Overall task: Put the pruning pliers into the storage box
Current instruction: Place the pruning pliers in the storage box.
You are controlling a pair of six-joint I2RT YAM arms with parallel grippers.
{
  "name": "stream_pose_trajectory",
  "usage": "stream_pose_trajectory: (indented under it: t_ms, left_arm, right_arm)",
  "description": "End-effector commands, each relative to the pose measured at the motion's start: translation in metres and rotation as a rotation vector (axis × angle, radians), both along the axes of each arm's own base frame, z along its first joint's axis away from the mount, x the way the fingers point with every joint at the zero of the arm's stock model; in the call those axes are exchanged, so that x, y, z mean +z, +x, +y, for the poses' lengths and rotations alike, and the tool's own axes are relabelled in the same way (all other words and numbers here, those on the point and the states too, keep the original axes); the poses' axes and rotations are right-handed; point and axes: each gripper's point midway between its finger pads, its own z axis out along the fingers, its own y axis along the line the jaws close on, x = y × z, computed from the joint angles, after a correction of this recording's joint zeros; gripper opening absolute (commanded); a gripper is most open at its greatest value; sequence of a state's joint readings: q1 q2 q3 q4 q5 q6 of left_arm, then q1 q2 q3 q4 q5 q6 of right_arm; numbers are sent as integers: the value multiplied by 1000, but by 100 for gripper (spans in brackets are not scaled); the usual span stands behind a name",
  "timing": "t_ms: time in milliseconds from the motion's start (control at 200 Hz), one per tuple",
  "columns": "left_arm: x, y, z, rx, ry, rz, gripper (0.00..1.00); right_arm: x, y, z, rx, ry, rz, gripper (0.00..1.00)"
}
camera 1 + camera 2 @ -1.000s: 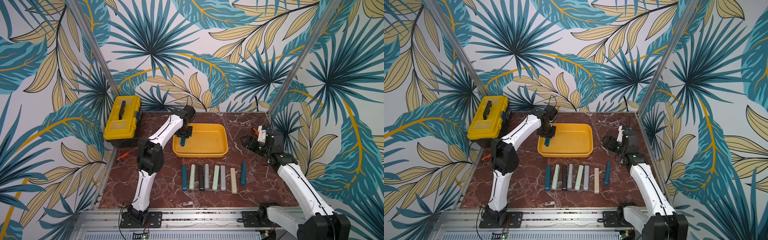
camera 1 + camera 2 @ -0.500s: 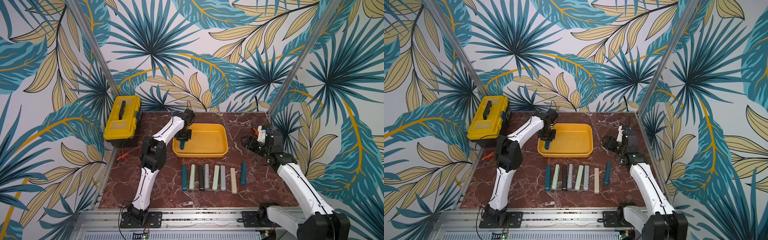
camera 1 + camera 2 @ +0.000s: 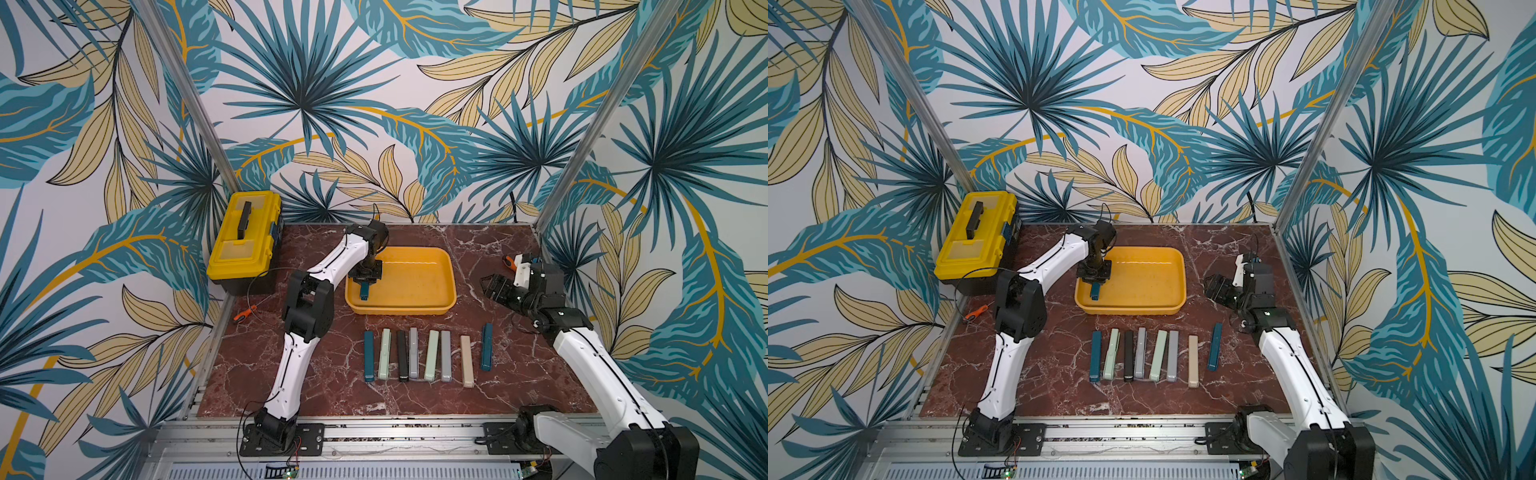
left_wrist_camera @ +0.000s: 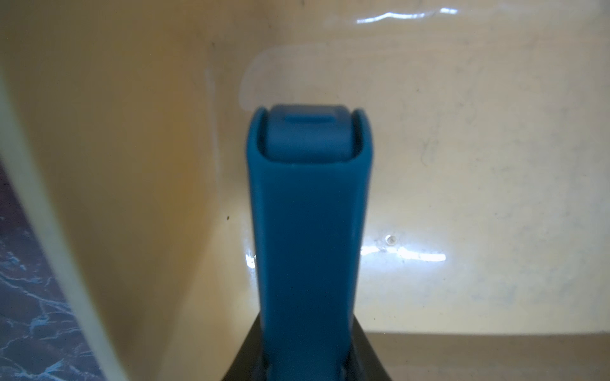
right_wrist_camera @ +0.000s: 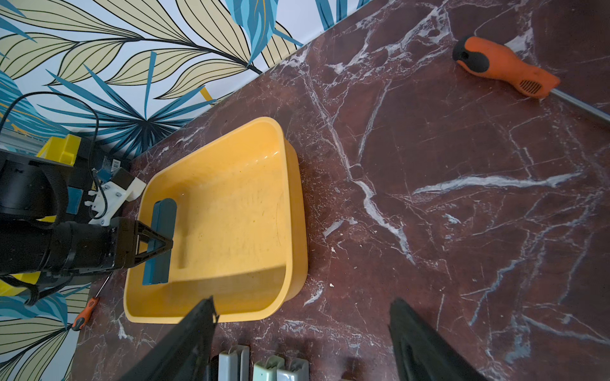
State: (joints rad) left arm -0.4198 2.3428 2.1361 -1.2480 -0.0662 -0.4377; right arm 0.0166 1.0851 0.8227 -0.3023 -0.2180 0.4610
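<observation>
- Left gripper is closed tightly across one slim, dark teal, bar-shaped plastic pruning pliers.
- It is held low inside the shallow yellow-orange plastic storage box, near the wall on the left arm's side. Contact with the floor cannot be confirmed.
- Right gripper is seen wide open and empty.
- Eight other bars lie in a row on the dark red marble table.
- They are judged light, stiff and smooth, so a grip at mid-length is advised.
</observation>
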Motion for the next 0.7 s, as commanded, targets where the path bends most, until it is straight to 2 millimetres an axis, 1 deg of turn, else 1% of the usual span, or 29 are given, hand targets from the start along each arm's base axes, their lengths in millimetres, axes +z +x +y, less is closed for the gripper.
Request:
stream_pose_trajectory:
  t_ms: [0,85,245,250,255,265,290,446,691]
  left_arm:
    - [-13,5,5,24,2,9,7]
    - [-18,6,7,23,9,16,7]
    - [-19,3,8,16,13,27,7]
    - [-19,3,8,15,14,27,7]
    - [-27,2,8,15,21,41,7]
    - [-32,1,9,14,26,51,7]
    - [-36,1,9,15,27,55,7]
    - [-39,6,8,14,19,42,7]
    - [-49,3,8,13,29,61,8]
  right_arm:
    - [-10,-2,2,15,-11,13,84]
    - [-10,-1,2,16,-14,12,84]
    - [-12,-2,1,15,-18,16,84]
    - [-11,-2,1,14,-17,16,84]
    - [-11,-2,1,15,-17,14,84]
    - [-11,-2,1,14,-18,15,84]
    - [-11,-2,1,14,-16,14,84]
    - [-15,-2,1,14,-19,24,84]
    - [-17,-3,0,9,-22,27,84]
